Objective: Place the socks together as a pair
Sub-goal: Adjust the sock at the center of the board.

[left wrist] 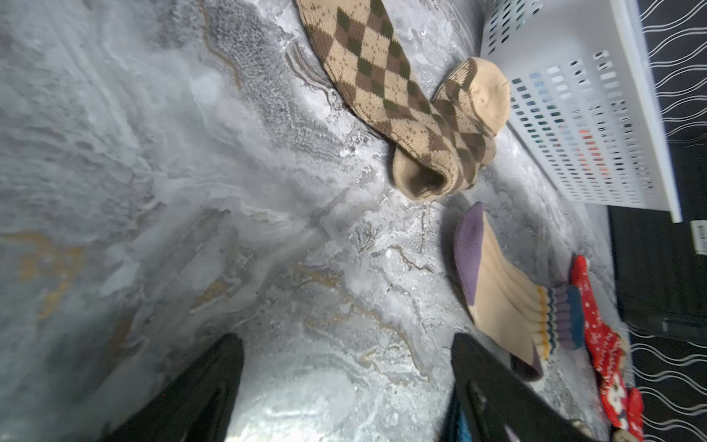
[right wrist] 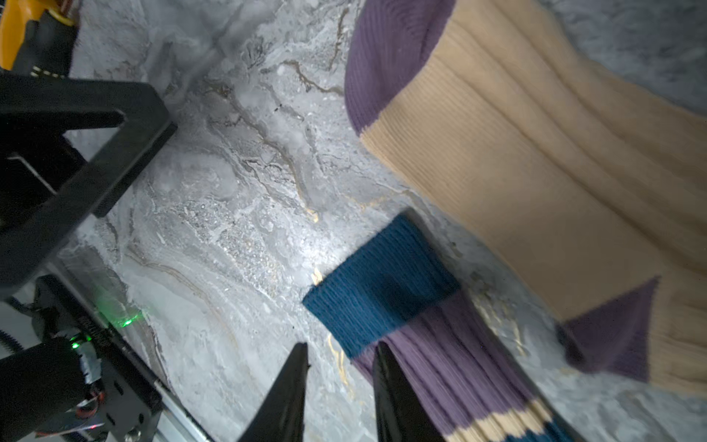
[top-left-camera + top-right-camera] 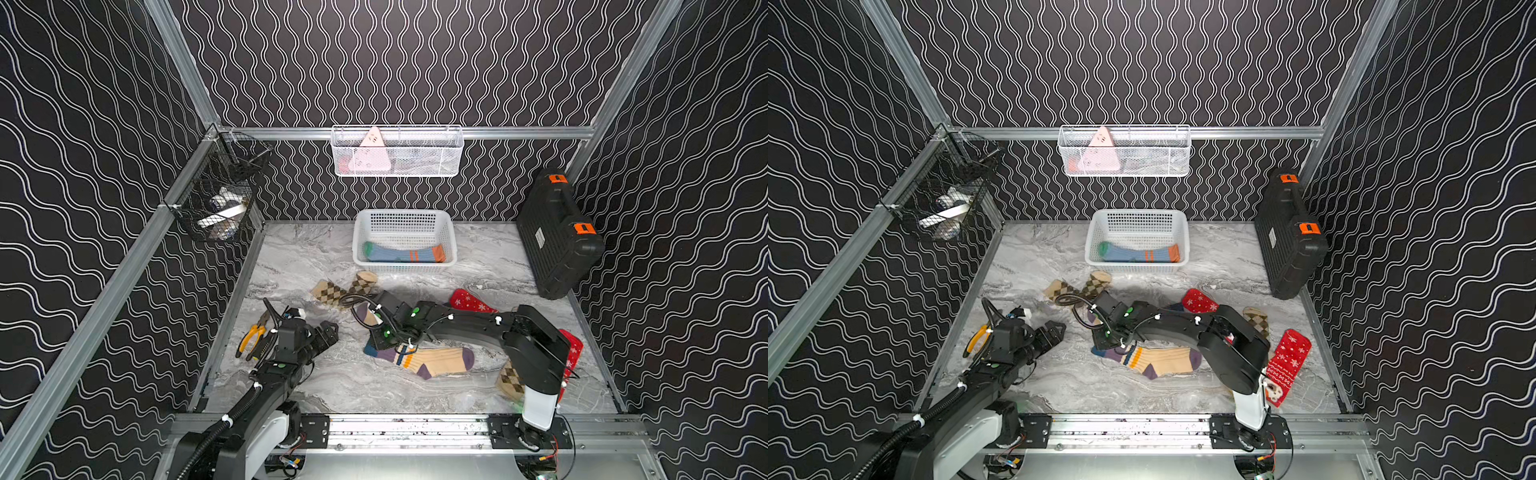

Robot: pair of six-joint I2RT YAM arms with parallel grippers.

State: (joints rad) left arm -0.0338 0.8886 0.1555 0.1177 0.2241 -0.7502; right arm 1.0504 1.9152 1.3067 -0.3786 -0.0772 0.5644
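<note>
Desk (image 3: 353, 395) is done in a grey marble look, smooth, with a bit of sheen. A striped sock (image 2: 535, 172) is seen as chunky ribbed knit, the argyle sock (image 1: 382, 76) as finer knit cloth. White basket (image 3: 405, 226) is perforated plastic, the black case (image 3: 548, 237) ribbed matt plastic. Fingers (image 2: 290, 394) of the right hand (image 2: 341, 348) are matt black plastic.

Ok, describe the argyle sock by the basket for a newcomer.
Find the white plastic basket on the table's far edge. In front of it, leftward, lies a tan-brown argyle sock. Unlike the other argyle sock by the right arm, it's bent into a V.
</note>
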